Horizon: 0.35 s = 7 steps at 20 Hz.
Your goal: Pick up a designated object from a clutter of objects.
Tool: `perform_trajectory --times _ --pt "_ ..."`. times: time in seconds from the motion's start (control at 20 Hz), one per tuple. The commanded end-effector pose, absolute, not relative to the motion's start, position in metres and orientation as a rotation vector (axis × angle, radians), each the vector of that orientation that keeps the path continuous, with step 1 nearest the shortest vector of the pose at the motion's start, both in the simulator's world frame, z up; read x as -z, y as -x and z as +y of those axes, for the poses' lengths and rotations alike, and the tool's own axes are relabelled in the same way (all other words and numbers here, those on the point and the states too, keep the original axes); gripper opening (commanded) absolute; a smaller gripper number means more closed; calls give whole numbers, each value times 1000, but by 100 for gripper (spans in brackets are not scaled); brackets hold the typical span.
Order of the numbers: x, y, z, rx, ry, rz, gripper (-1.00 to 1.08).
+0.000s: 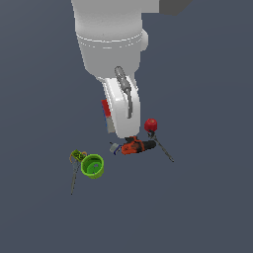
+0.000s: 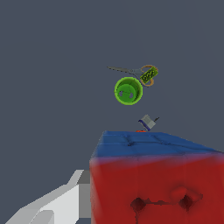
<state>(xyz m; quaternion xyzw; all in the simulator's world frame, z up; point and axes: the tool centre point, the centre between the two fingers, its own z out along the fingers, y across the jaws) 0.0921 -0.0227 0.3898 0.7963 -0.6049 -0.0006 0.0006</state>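
Arm (image 1: pixel 109 44) enters from 12 o'clock in exterior view, wrist pitched down toward 6 o'clock. Gripper (image 1: pixel 109 116) largely hidden behind wrist housing. Wrist view: one white finger (image 2: pixel 57 203) visible at frame edge; jaw spacing not readable.

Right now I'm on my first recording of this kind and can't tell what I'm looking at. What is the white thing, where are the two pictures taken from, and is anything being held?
These are simulator renders. The white thing is a robot arm; its grasping part is the tool. The exterior view comes from a camera off the arm. The wrist view comes from a camera on the arm's wrist, looking past the tool.

On the surface lie a drill, a ball, a rod, a grey piece, a cup and scissors.

The box, red, white and blue, fills the lower right of the wrist view, with one white finger against its side. It looks held by the tool, off the surface; the other finger is hidden.
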Motion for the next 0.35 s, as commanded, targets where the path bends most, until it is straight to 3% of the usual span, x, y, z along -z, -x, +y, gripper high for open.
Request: perform_trajectory --times 0.0,0.3 --pt "-396 -95 -21 0 -2501 -1901 -100" --pt "-401 -98 -19 0 -2501 -1901 -100"
